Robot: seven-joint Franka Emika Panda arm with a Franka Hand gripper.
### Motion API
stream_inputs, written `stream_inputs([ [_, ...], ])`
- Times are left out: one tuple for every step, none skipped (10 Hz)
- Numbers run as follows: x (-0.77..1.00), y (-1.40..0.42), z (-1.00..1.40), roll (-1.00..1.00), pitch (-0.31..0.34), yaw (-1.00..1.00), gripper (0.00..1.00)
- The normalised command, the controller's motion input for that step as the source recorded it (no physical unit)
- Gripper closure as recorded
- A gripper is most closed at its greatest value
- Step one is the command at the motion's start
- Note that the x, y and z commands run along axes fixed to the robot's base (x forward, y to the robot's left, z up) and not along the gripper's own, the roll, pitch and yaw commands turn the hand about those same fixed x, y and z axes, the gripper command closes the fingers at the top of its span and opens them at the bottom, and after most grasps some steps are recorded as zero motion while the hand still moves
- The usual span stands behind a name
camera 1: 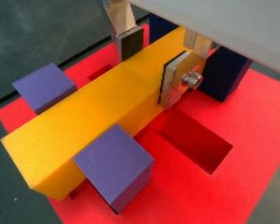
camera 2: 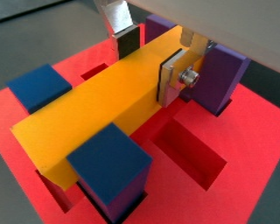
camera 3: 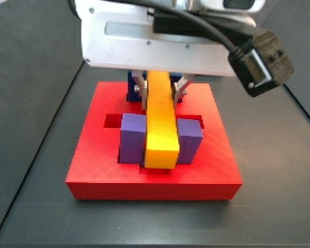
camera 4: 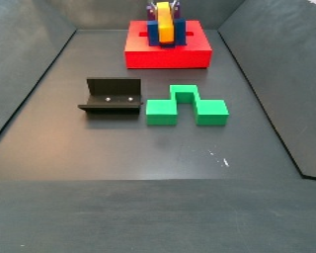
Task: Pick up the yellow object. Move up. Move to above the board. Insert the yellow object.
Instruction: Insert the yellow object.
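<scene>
Yellow object [camera 1: 101, 109]: long yellow-orange rectangular bar, lying lengthwise over the middle of the board [camera 3: 106, 179], running near to far between upright blocks; seen also in a wrist view [camera 2: 101, 114] and in a side view [camera 3: 162, 121]; whether it sits fully down in its slot cannot be told. Gripper [camera 1: 154, 59]: over the far part of the board, clamped on the yellow object, one silver finger [camera 1: 178, 77] flat against a long side of the bar, its partner against the opposite side; same grasp visible in a wrist view [camera 2: 149, 57]. Board: large flat red square slab at the far end of the floor; an empty recessed slot [camera 1: 199, 140] lies just beside the bar. Purple blocks [camera 1: 113, 166] stand on either side of the bar's near end; in a side view two purple blocks [camera 3: 131, 139] flank it, touching or nearly so. Green notched block [camera 4: 185, 105]: on the dark floor, well apart from the board, nearer. Fixture [camera 4: 111, 98]: just left of the green block.
</scene>
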Motion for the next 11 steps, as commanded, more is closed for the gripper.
stream_inputs([
  [0.12, 0.18, -0.27, 0.12, -0.004, 0.00, 1.00],
  [0.02, 0.30, -0.21, 0.10, 0.000, 0.00, 1.00],
  [0.00, 0.32, -0.15, 0.07, 0.000, 0.00, 1.00],
  [0.00, 0.00, -0.12, 0.02, -0.001, 0.00, 1.00],
  [-0.01, -0.11, -0.09, 0.04, -0.039, 0.04, 1.00],
  [-0.07, -0.22, -0.06, 0.06, -0.039, 0.11, 1.00],
  [-0.09, -0.26, -0.03, 0.07, -0.023, 0.17, 1.00],
  [-0.05, -0.09, -0.05, 0.03, -0.024, 0.22, 1.00],
  [-0.04, 0.00, -0.16, 0.03, -0.040, 0.09, 1.00],
  [0.00, 0.00, -0.21, 0.11, -0.007, 0.00, 1.00],
  [0.00, 0.02, -0.36, 0.12, -0.106, 0.01, 1.00],
])
